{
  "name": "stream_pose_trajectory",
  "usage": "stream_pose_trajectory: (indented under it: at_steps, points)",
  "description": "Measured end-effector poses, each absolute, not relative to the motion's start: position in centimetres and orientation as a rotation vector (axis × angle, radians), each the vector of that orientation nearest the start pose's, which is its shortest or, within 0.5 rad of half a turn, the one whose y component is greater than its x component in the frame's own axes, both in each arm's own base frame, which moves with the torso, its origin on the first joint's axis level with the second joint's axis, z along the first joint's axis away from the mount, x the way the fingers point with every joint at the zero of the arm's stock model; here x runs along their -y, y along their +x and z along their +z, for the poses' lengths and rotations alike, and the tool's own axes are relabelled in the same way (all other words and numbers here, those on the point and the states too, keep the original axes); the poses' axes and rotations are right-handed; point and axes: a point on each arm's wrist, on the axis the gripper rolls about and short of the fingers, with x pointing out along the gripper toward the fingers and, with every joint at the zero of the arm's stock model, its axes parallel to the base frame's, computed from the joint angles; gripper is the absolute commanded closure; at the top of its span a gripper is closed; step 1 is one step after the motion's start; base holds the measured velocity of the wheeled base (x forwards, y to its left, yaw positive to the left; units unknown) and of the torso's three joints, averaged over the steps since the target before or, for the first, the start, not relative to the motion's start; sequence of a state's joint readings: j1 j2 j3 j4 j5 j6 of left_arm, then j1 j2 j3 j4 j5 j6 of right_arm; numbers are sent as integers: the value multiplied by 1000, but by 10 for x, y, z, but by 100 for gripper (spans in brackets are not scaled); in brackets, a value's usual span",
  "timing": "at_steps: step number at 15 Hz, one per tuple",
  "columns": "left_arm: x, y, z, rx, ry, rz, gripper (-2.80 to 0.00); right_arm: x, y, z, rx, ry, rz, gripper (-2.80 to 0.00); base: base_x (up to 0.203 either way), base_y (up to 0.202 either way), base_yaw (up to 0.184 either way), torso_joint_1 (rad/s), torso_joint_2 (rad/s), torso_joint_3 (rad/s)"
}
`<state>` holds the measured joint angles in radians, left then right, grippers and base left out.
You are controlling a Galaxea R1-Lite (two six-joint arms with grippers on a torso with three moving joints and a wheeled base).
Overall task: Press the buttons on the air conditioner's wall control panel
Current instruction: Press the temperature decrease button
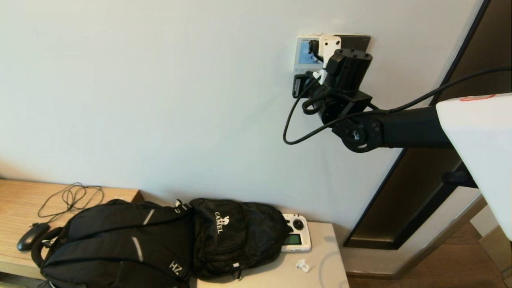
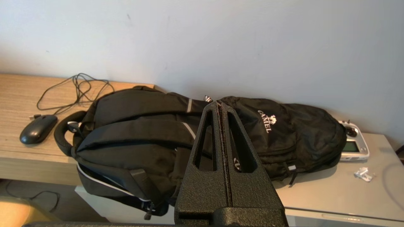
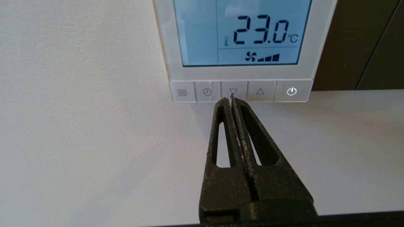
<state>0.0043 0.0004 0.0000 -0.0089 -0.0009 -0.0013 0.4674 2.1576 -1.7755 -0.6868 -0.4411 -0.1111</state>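
Observation:
The white wall control panel [image 3: 241, 75] has a light-blue screen [image 3: 240, 31] reading 23.0 °C; it also shows in the head view [image 1: 303, 54], partly hidden by my right wrist. The row of pale buttons [image 3: 189, 92] runs along its bottom edge. My right gripper [image 3: 230, 100] is shut and empty, its tips at the lower edge of the down-arrow button [image 3: 235, 87]; I cannot tell whether they touch it. In the head view it [image 1: 299, 83] sits just under the panel. My left gripper [image 2: 218, 105] is shut and empty above a black backpack [image 2: 132, 135].
A plain black plate [image 1: 357, 41] is beside the panel. Below, two black backpacks [image 1: 120, 244] lie across a wooden desk [image 1: 16, 200] and a grey table [image 1: 324, 260], with a white handheld controller [image 1: 297, 238], a mouse [image 1: 31, 236] and a cable. A dark door frame [image 1: 416, 192] stands at the right.

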Motion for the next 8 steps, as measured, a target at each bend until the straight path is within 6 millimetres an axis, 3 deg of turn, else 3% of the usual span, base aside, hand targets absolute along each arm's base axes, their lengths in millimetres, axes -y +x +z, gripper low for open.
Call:
stream_pose_trajectory:
  at_steps: [8]
  points:
    - [0, -23, 76, 9, -1, 3, 0, -192, 416, 282, 279, 23, -4, 0, 0, 0, 0, 0, 0, 0]
